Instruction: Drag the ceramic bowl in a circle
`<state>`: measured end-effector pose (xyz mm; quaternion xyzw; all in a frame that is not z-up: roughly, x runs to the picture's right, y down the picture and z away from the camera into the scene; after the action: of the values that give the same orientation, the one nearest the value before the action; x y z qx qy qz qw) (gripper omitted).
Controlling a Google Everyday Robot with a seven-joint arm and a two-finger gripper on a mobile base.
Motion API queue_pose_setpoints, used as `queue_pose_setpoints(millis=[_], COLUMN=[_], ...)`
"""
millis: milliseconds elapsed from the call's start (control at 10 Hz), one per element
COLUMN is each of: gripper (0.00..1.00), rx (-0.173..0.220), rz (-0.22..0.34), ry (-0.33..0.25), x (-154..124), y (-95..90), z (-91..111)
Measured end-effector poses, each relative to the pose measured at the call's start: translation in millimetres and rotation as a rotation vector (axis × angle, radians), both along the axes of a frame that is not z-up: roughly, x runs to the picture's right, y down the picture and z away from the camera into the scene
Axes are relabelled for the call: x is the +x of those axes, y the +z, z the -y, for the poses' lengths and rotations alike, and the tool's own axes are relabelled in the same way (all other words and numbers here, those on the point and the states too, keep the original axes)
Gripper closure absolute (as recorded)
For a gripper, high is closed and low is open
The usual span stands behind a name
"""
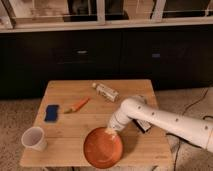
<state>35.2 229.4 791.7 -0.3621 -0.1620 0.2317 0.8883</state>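
Observation:
The ceramic bowl (102, 148) is a wide, shallow orange-brown dish with faint rings. It lies at the front edge of the wooden table (70, 90), right of the middle. My gripper (111, 132) reaches down from the white arm (160, 119) on the right and touches the bowl's far right rim.
A small white cup (34, 138) stands at the front left. A blue sponge (51, 112) and an orange carrot (78, 105) lie left of centre. A white bottle (106, 91) lies at the back. A dark packet (142, 125) sits under the arm. Dark cabinets stand behind the table.

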Motion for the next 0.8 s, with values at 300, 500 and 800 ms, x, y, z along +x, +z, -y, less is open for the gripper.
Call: queue_pose_setpoints(millis=[300,500,800], gripper=[0.98,0.98,0.98], rx=[0.072,0.102,0.119], rz=[-0.079,-0.097,-0.087], ry=[0.053,0.070,0.094], x=[41.5,41.0,4.2], y=[10.7,25.5,41.9], z=[42.1,74.2,101.9])
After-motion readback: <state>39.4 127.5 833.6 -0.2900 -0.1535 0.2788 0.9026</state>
